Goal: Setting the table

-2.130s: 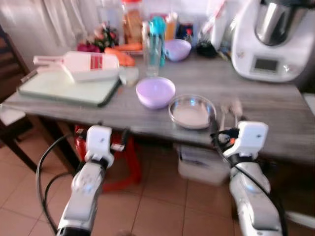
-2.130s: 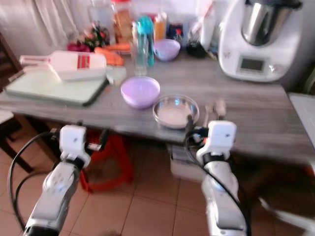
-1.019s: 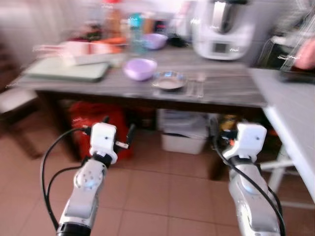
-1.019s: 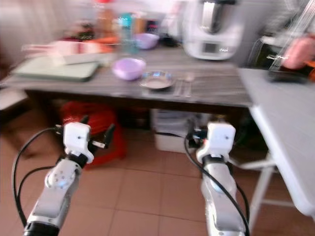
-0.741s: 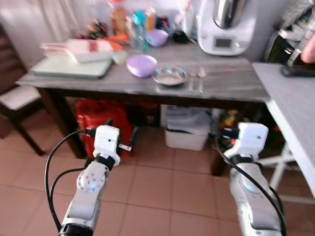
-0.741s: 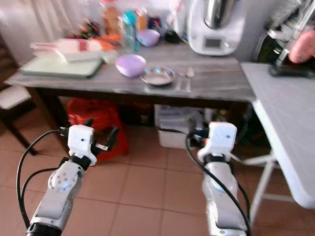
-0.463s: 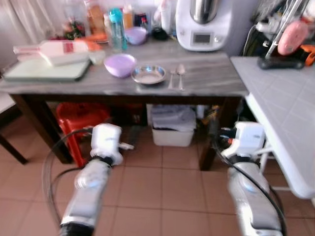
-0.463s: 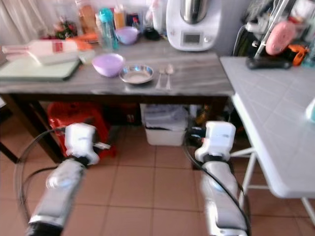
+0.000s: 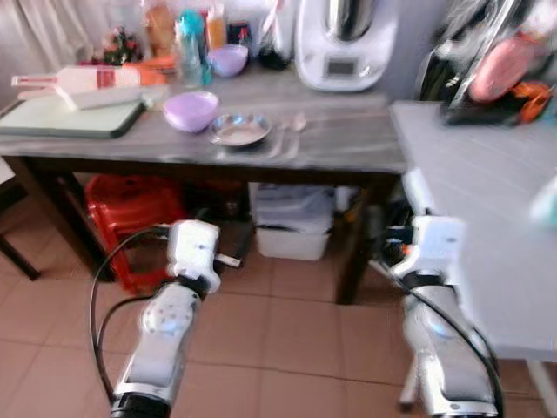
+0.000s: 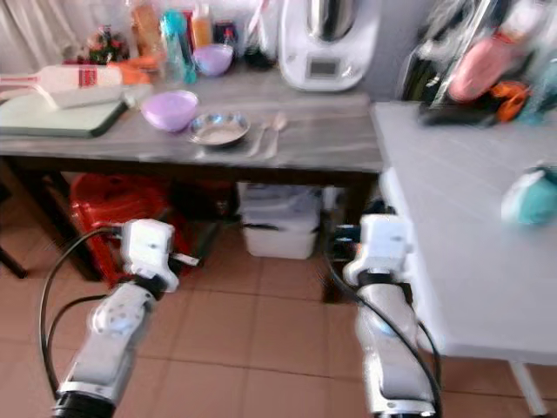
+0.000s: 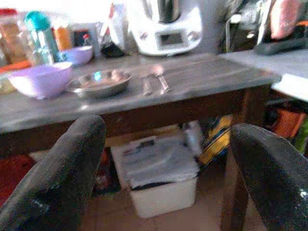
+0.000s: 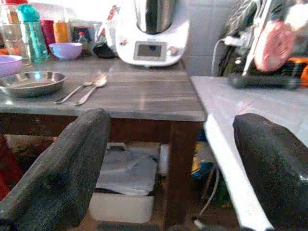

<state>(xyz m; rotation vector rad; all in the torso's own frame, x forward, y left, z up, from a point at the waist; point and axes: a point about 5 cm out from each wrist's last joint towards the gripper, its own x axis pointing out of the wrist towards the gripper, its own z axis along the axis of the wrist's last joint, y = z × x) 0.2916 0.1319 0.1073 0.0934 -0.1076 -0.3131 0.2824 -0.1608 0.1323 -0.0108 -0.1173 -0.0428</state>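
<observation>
On the wooden table (image 9: 348, 152) ahead sit a lilac bowl (image 9: 192, 111), a steel plate (image 9: 239, 130) beside it, and a fork and spoon (image 9: 287, 138) lying right of the plate. Both arms are held above table height over the tiled floor, well short of the table. My left gripper (image 11: 168, 127) is open, its two black fingers spread wide with nothing between them. My right gripper (image 12: 171, 130) is open and empty too, and the plate (image 12: 31, 82) and cutlery (image 12: 86, 89) show beyond it.
A white kitchen machine (image 9: 344, 43), a teal bottle (image 9: 190, 35), a small purple bowl (image 9: 228, 59) and a green cutting board (image 9: 70, 117) crowd the table's back and left. Under it stand a white bin (image 9: 291, 231) and a red stool (image 9: 130, 218). A white tiled table (image 9: 487, 174) juts in close on the right.
The camera has backed away from the wooden table and swung right, bringing the white table into view. Both grippers stay open and above table height.
</observation>
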